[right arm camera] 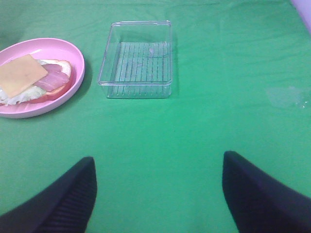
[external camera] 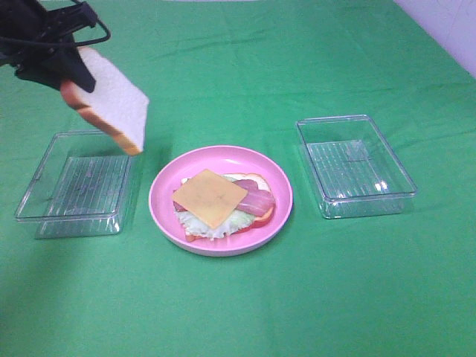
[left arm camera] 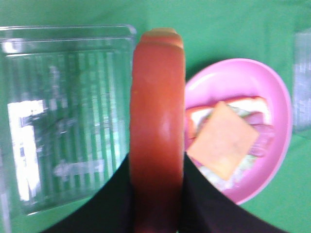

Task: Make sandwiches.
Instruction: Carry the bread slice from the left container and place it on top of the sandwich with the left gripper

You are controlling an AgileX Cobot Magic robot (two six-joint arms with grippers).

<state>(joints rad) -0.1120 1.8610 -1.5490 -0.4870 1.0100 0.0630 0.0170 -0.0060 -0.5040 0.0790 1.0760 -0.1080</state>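
My left gripper [external camera: 73,80] hangs high at the far left, shut on a white bread slice [external camera: 115,104] with an orange-brown crust [left arm camera: 156,121]. The slice is tilted in the air above the left tray. On the pink plate [external camera: 160,197] lies the open sandwich stack: a bread slice [external camera: 251,178] at the bottom, pale lettuce [external camera: 212,225], a pink ham strip [external camera: 257,200] and a yellow cheese square [external camera: 210,197] on top. My right gripper [right arm camera: 158,194] is open over bare green cloth, right of the plate; it is outside the high view.
A clear plastic tray [external camera: 74,186] with nothing in it sits left of the plate, under the held slice. A second clear tray [external camera: 355,165] stands to the plate's right. Green cloth covers the table.
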